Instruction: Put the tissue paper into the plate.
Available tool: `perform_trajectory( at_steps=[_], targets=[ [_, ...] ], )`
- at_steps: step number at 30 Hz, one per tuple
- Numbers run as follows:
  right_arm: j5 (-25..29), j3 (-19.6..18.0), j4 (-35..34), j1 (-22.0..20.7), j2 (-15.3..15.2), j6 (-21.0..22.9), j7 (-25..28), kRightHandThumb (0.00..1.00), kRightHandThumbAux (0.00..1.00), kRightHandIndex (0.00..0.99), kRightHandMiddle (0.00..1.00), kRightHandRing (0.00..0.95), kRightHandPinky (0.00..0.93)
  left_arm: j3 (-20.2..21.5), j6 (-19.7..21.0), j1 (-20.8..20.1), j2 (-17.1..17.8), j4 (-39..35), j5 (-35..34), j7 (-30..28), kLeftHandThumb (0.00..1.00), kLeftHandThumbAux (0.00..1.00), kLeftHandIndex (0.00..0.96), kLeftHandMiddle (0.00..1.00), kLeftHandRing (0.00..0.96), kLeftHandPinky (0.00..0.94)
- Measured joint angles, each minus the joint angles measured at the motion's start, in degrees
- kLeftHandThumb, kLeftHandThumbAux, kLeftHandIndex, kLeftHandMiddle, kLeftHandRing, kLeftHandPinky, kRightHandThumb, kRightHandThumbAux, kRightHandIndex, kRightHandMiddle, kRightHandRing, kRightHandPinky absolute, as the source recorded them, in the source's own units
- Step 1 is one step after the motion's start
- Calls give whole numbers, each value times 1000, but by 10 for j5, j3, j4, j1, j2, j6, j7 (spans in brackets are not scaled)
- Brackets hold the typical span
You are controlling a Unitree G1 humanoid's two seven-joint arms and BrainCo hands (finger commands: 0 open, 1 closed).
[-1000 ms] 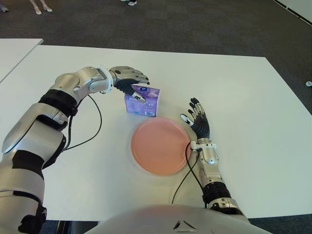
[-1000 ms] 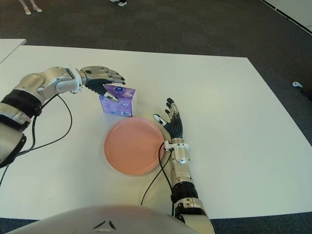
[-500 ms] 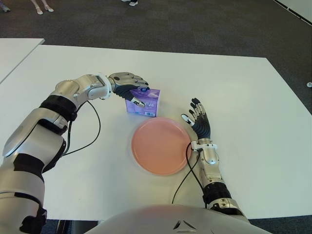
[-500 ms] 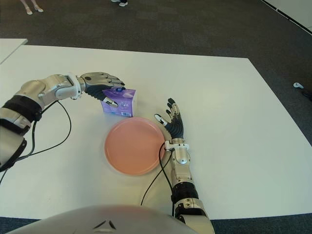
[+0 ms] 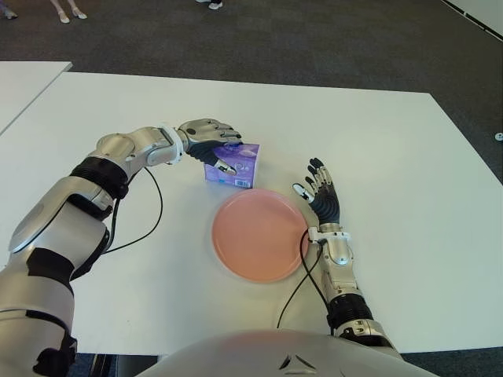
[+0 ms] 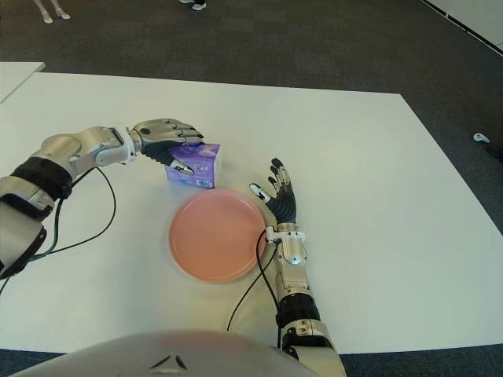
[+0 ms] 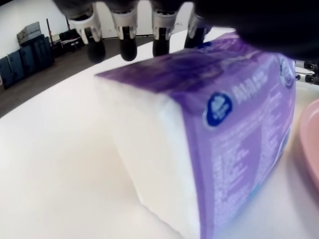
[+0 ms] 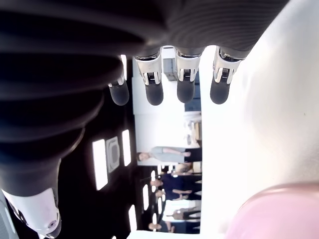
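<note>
1. Purple plastic-wrapped tissue paper pack (image 5: 233, 164) sits on the white table (image 5: 409, 157), just beyond the far-left rim of the round pink plate (image 5: 259, 234); pack and plate rim are very close, contact not clear. Pack is not in the plate.
2. Left hand (image 5: 211, 141) is draped over the pack from the robot's left side, palm over its top, fingers held out nearly straight over the top edge and thumb (image 5: 222, 163) on the near face.
3. Left wrist view: four fingertips (image 7: 127, 48) hang just over the far top edge of the pack, the purple wrapper and white end face filling the shot. The hand is open over the pack, not closed around it; the pack's base is down on the table.
4. Right hand (image 5: 321, 192) shows beside the plate on its right side, palm facing inward, fingers spread and straight, holding nothing. Right wrist view shows the same: fingertips (image 8: 154, 92) extended, nothing between them, pink plate rim at the corner.
5. Black cable (image 5: 149, 212) loops on the table under the left forearm.
6. Dark carpet floor (image 5: 314, 39) beyond the table's far edge.
</note>
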Motion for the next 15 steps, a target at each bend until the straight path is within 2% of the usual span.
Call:
perform_trajectory(
  at_steps=[8, 15],
  targets=[
    [2, -1, 0, 0, 0, 0, 2, 106, 657, 24, 25, 3, 22, -30, 49, 2, -28, 29, 35, 69, 523, 30, 0, 0, 0, 0],
    [3, -1, 0, 1, 0, -1, 5, 103, 658, 20, 20, 0, 20, -49, 86, 3, -50, 52, 41, 101, 515, 50, 0, 0, 0, 0]
  ],
)
